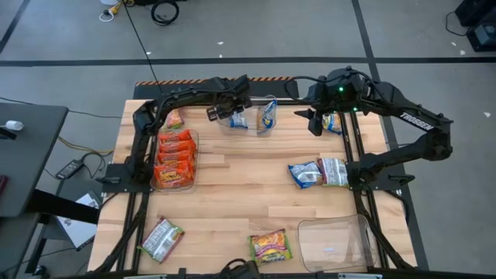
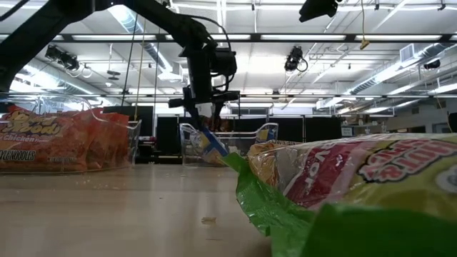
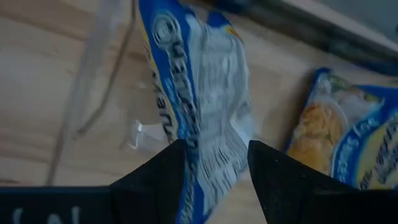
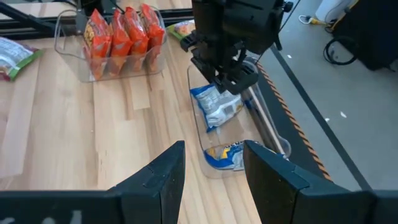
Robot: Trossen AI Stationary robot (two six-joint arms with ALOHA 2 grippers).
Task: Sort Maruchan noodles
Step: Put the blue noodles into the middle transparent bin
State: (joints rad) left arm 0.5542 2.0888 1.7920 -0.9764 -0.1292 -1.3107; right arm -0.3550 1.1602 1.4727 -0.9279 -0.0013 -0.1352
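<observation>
The left gripper (image 1: 229,113) is hanging over the clear tray (image 1: 267,126) at the table's far edge, its fingers (image 3: 155,186) part open around the top of a blue packet (image 3: 199,106) that is standing in the tray. A second blue packet (image 4: 225,157) is lying inside that tray already. The right gripper (image 1: 316,116) is waiting just beside the tray, fingers apart and holding nothing.

Left of the tray, orange packets (image 1: 174,155) are standing on edge in another tray (image 1: 192,183). More packets are lying loose on the table (image 1: 240,194): a blue one (image 1: 304,173) and a silver one (image 1: 335,170) nearer the front than the tray, and a yellow-green one (image 1: 270,246) at the front edge.

The packet below the left gripper looks light and crinkly, its wrapper limp and probably slippery, with a brittle noodle block inside. A grip on the sealed end seam seems safest; squeezing the middle would likely crack the noodles.
</observation>
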